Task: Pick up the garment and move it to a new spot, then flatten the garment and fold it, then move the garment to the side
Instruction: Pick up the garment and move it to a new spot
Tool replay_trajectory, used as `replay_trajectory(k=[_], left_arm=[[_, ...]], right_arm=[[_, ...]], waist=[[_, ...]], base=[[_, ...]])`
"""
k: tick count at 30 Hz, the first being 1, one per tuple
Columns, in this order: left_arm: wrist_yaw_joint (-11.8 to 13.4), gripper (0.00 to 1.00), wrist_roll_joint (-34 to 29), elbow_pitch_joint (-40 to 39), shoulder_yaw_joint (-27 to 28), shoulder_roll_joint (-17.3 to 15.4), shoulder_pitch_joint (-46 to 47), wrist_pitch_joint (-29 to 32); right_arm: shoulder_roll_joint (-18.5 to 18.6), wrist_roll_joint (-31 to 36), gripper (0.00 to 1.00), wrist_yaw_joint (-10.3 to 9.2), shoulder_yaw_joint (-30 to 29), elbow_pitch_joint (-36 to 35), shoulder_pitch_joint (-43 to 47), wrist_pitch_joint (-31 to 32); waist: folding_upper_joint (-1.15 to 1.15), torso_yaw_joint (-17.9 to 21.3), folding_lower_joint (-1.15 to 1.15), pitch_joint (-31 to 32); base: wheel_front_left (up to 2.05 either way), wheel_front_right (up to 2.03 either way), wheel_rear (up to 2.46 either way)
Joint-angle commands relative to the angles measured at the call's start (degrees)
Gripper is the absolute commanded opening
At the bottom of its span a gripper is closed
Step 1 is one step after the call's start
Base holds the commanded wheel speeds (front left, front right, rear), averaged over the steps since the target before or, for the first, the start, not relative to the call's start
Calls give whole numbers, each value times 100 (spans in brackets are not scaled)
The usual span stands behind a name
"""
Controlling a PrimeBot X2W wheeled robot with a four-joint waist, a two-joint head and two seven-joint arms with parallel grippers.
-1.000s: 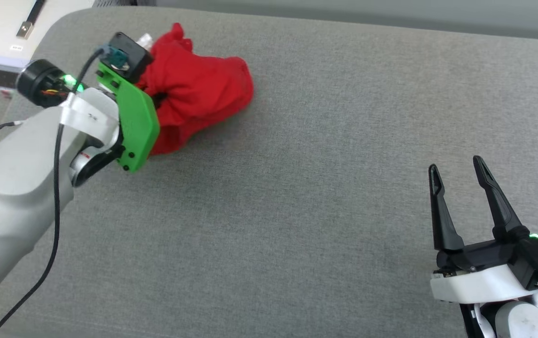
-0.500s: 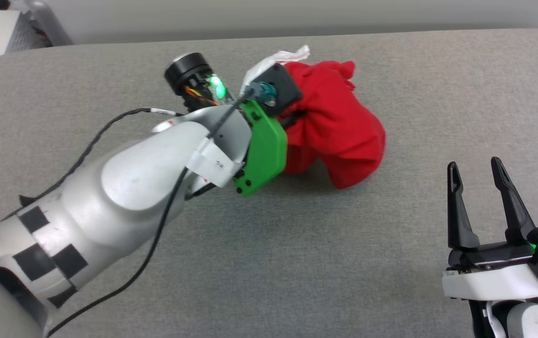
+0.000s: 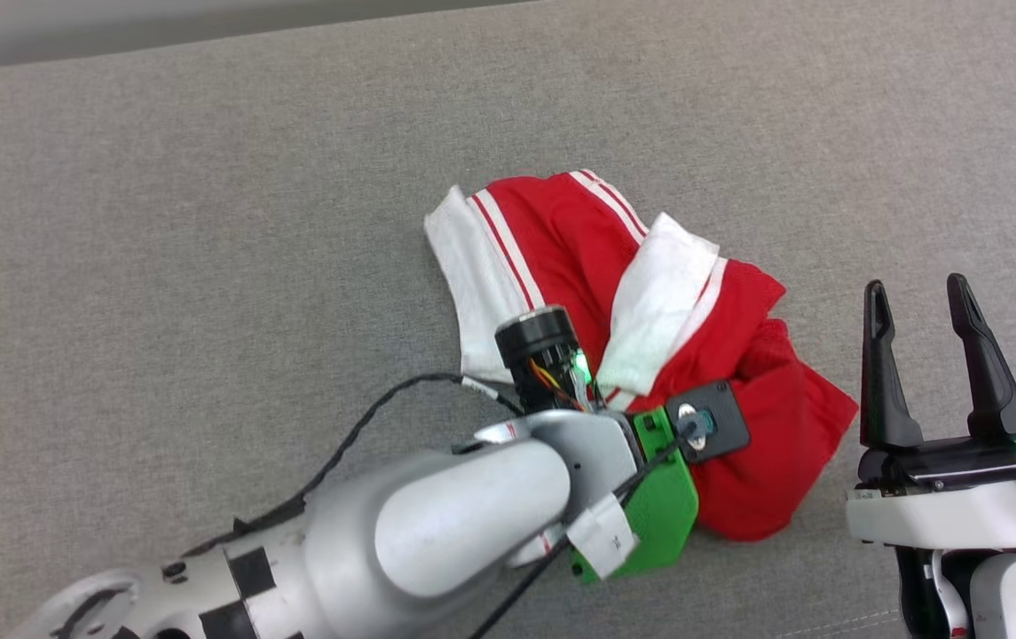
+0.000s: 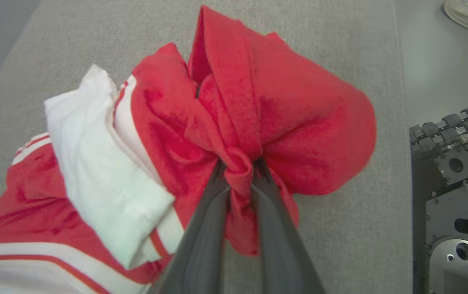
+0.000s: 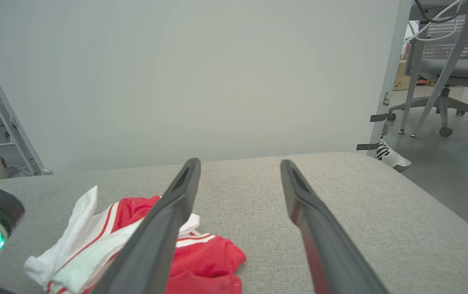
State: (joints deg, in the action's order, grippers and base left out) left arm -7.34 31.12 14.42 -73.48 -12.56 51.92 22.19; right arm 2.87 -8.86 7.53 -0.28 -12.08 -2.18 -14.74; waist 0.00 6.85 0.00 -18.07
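The garment [image 3: 578,240] is a red T-shirt with white, red-striped sleeves, lying bunched on the grey padded table [image 3: 161,222] near the middle. My left gripper [image 4: 240,165] is shut on a pinched red fold of the garment [image 4: 283,122]; in the head view its fingers are hidden under the green wrist plate and the cloth. My right gripper [image 3: 916,297] stands open at the lower right, just right of the garment, with nothing between its fingers. The right wrist view shows the garment [image 5: 201,257] low and left of the open right gripper [image 5: 240,163].
The table's near edge [image 4: 399,122] runs beside the robot's dark metal base [image 4: 450,183]. A pale wall stands behind the table. An office chair [image 5: 442,69] is on the floor beyond the far right corner, and a person's shoe is on the floor off the near edge.
The head camera has swung, shifting the whole picture. My left gripper has carried the garment down toward the right gripper; the white sleeves now lie spread on the table. The right gripper stays open.
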Motion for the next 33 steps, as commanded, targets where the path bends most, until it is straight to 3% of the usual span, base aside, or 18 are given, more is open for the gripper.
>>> replay_trajectory(k=[1, 5, 6, 7, 8, 18, 25, 33], left_arm=[[-14, 0, -73, -28, 14, 28, -174, 101], [-14, 0, -106, -89, 14, 13, -396, 230], [-14, 11, -96, -69, 14, 9, -383, 160], [-14, 80, -107, -33, 14, 9, -353, 43], [-14, 100, -104, 10, 13, 17, -321, -109], [68, 100, 39, 719, 234, 334, -122, -2324], [916, 100, 4, 864, 761, 290, -456, -3254], [1876, 100, -17, 679, 1652, -259, -1130, -3704]], right_arm=[[1, -27, 100, -4, -2, -17, -103, -26], [1, -25, 100, -4, -36, 13, -145, -26], [1, -22, 100, -4, -47, 22, -146, -26], [1, -17, 100, -4, -56, 33, -142, -26], [1, -14, 100, -4, -68, 44, -133, -26], [1, 57, 100, -4, -168, 130, 213, -26], [1, 100, 100, -4, -190, 149, 470, -26], [1, 129, 100, -4, -232, 208, 674, -26]], waist=[[0, 97, 0, -120], [0, 26, 0, -130], [0, -6, 0, -111], [0, -42, 0, -81], [0, -79, 0, -43], [0, -541, 0, 666], [0, -822, 0, 1051], [0, -1030, 0, 1312]], base=[[0, 0, 0], [0, 0, 0], [0, 0, 0], [0, 0, 0], [0, 0, 0], [0, 0, 0], [0, 0, 0], [0, 0, 0]])
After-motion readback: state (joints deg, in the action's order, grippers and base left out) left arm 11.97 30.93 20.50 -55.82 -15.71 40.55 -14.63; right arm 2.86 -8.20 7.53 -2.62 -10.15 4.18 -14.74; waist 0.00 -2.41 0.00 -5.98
